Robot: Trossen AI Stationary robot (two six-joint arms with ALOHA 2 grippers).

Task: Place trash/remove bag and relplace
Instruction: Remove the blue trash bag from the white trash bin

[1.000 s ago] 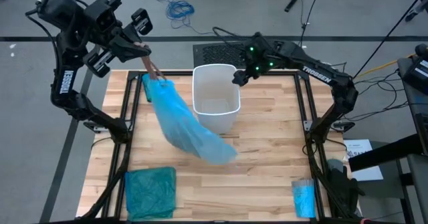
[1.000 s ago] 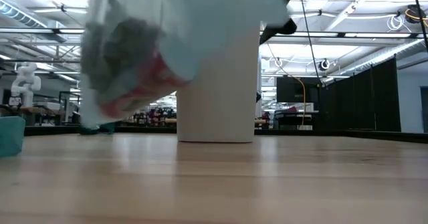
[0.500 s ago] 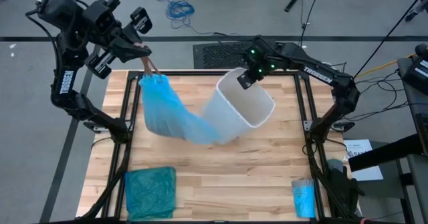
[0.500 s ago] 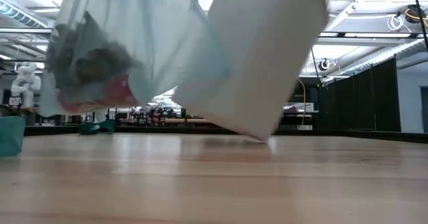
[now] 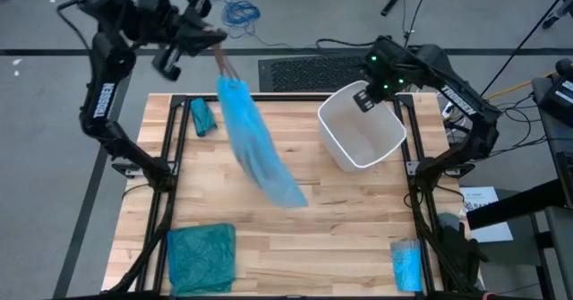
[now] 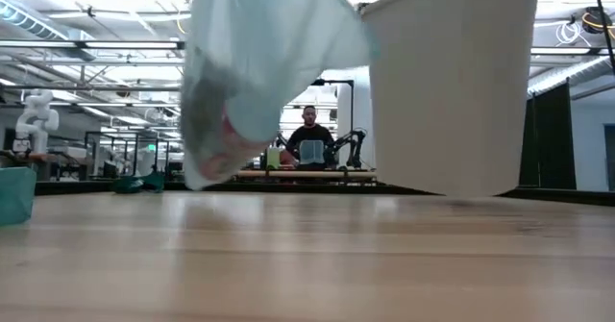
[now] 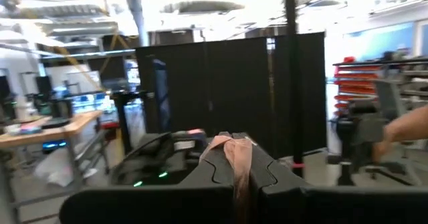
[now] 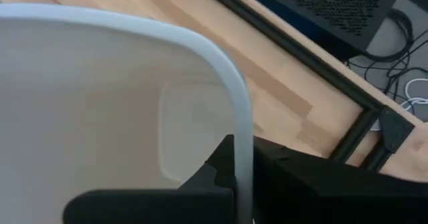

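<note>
Step in hand: the removing part. The full bag (image 5: 255,143) is out of the bin (image 5: 363,139) and hangs free over the table (image 5: 313,237), so I judge the liner is off and a fresh one has not gone in yet.

Left gripper: the left gripper (image 5: 218,47) is up high at the far left of the table, clenched on the pinkish-brown neck of the bag; the left wrist view shows that gathered bit pinched tight between its fingers (image 7: 217,167).

The bag: light blue and crinkly, it slants down from the grip toward the middle of the table. From table height its bottom end hangs just above the wood, as far as I can tell.

The trash: dark scraps and something red show through the bag's lower end (image 6: 216,139) in the low view.

Right gripper: the right gripper (image 5: 365,97) is clamped on the far rim of the bin; the right wrist view shows the white rim (image 8: 242,137) running between its fingers.

The bin: white and unlined, at the table's right side, seemingly lifted or tipped off the wood.

Next move, as I see it: set the bin down square, carry the full bag clear and let go, then fetch a new liner. The teal bag (image 5: 201,257) lies at the near left, a small blue roll (image 5: 406,264) at the near right.

Watch for: the bag swinging into the bin.
</note>
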